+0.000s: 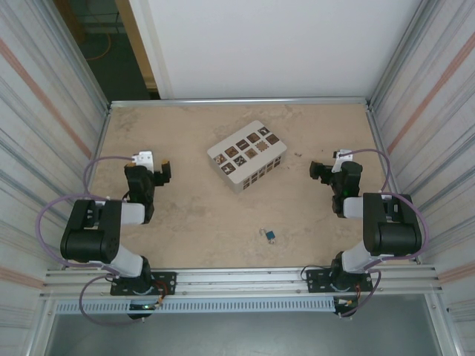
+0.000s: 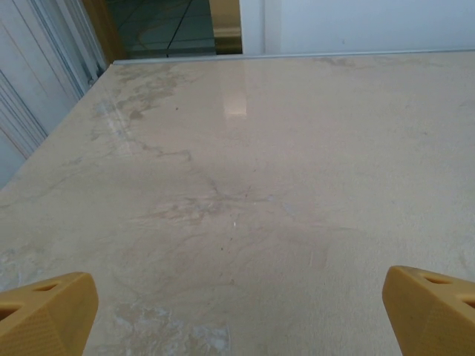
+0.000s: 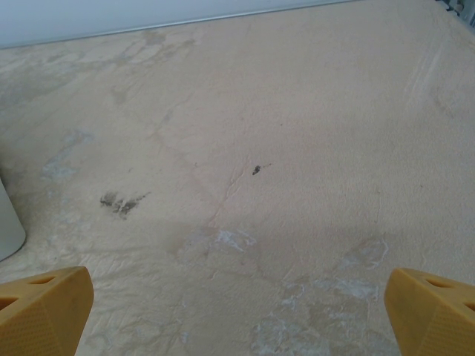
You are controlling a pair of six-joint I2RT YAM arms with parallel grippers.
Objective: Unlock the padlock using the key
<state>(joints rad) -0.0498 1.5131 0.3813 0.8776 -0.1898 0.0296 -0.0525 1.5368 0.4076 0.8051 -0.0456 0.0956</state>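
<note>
The padlock is a tiny blue block with a small silvery piece at its left, lying on the beige table near the front edge, between the two arm bases. I cannot make out the key as a separate thing at this size. My left gripper hovers at mid-left, far from the padlock. Its yellow fingertips stand wide apart, so the left gripper is open over bare table. My right gripper sits at mid-right, and the right gripper is also open with nothing between its fingertips.
A white box with brown grid squares stands in the middle of the table, between the grippers; its rounded corner shows at the left edge of the right wrist view. Corrugated metal walls close in both sides. A raised rim bounds the far edge.
</note>
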